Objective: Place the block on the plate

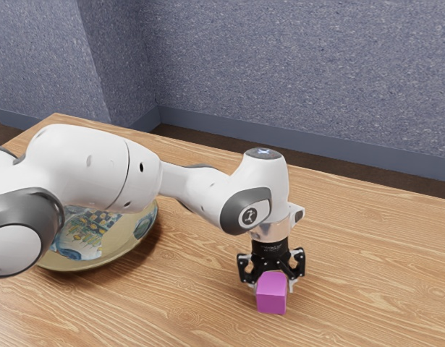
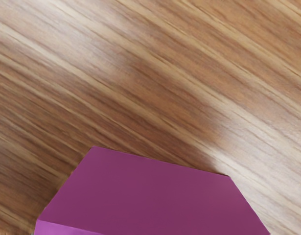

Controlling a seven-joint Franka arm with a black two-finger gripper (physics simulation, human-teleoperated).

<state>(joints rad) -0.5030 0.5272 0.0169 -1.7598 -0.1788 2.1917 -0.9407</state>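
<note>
"Magenta block (image 1: 271, 302), where?"
"At the gripper (image 1: 273, 284); whether it's gripped, I can't tell."
"Plate (image 1: 124, 248)?"
"Exterior view, ten o'clock from the block, partly behind the arm (image 1: 85, 166). Wrist view: the block's smooth, straight-edged faces, close up against the wooden table (image 2: 140, 88)."

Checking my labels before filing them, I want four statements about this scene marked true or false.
1. The white robot arm hides part of the round, patterned tan plate. True.
2. The magenta, cube-shaped block is on the plate. False: it is off it, at the black two-finger pincer.
3. The plate is on the wood-grained table. True.
4. The block is green. False: magenta.
</note>
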